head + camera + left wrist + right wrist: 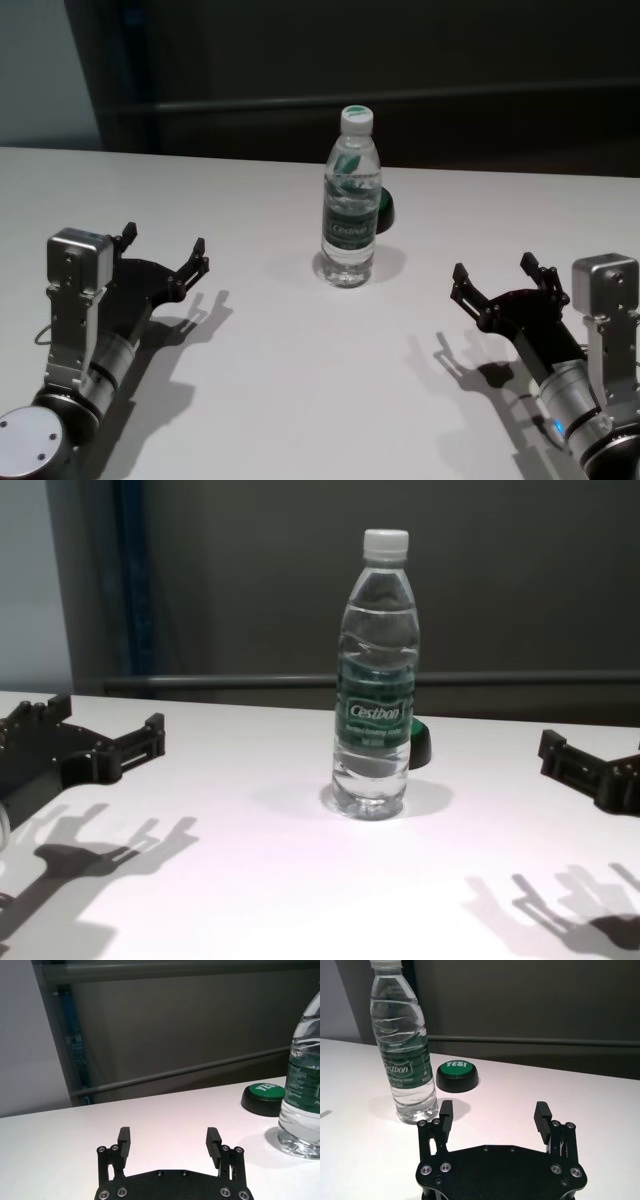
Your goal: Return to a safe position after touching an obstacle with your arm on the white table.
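Both pincers clear of obstacle.
The tall clear plastic bottle (pixel 349 200) stood upright on the white worktop (pixel 300 400), between and ahead of left pincer (pixel 163 249) and right pincer (pixel 495 275), both empty, fingers apart, neither evidently nearer.

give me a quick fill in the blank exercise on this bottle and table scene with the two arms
1. The water bottle stands ____ on the white table.
2. The bottle's screw cap is ____ in colour.
3. The black button behind the bottle has a ____ top.
4. The left end effector and the right end effector both have their fingers ____, neither touching the bottle.

Missing words: upright; white; green; open
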